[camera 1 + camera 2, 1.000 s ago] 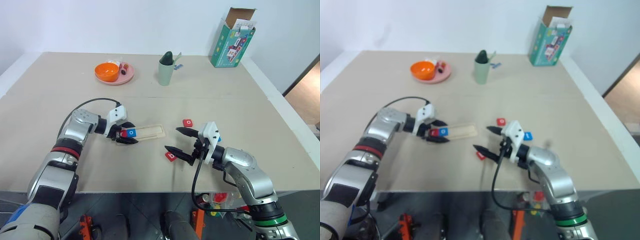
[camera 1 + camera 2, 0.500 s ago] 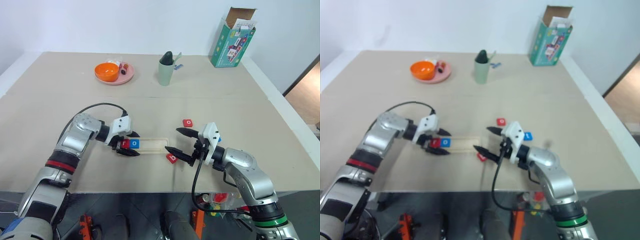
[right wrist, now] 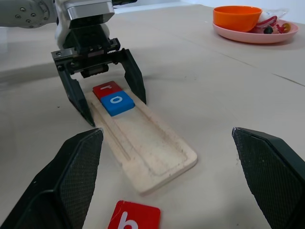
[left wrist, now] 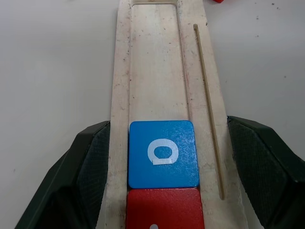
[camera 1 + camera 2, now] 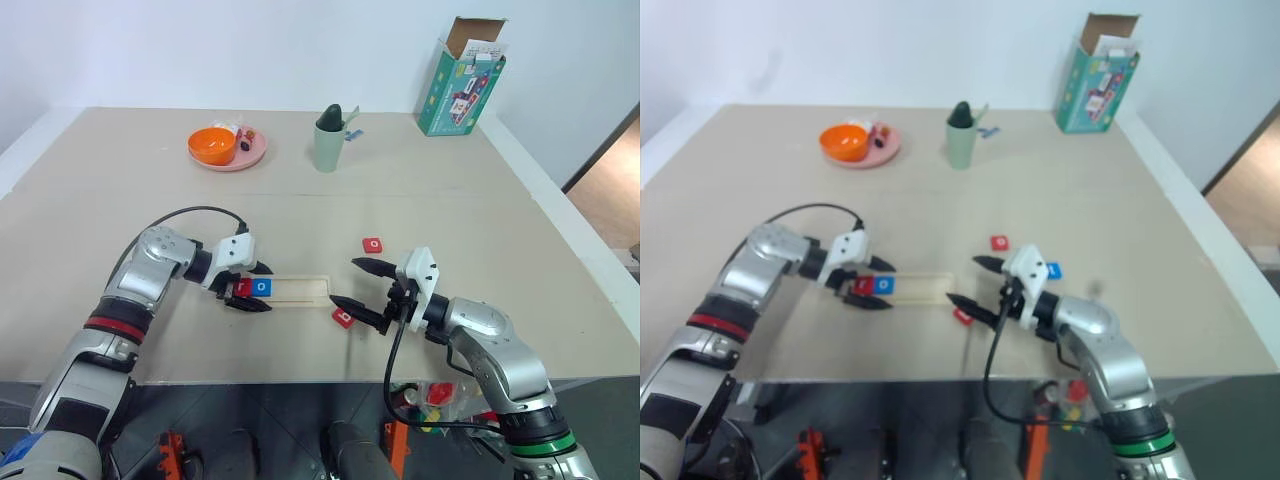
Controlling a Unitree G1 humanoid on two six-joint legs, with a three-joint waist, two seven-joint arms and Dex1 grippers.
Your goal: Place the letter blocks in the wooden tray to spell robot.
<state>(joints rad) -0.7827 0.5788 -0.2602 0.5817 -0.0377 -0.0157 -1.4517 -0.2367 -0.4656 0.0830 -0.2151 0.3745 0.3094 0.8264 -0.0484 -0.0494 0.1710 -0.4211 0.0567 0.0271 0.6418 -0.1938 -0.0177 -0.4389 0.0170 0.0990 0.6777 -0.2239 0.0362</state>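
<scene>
The wooden tray (image 5: 301, 290) lies flat on the table with a red tile (image 5: 243, 287) and a blue "o" tile (image 4: 163, 153) side by side at its left end. My left gripper (image 5: 263, 288) is shut on that end, one finger against each long side. A red "b" tile (image 3: 133, 217) lies on the table just off the tray's right end, under my right gripper (image 5: 357, 284), which hangs open and holds nothing. Another red tile (image 5: 372, 243) lies farther back, and a blue tile (image 5: 1052, 270) sits beside the right wrist.
A pink plate (image 5: 256, 152) with an orange bowl (image 5: 212, 143) stands at the back left. A green cup (image 5: 329, 141) is at the back middle and a teal carton (image 5: 458, 75) at the back right. The table's front edge runs close below both arms.
My left gripper has drawn the tray and its two tiles toward the table's front edge; its right end now lies close to the red "b" tile. The right arm has stayed still.
</scene>
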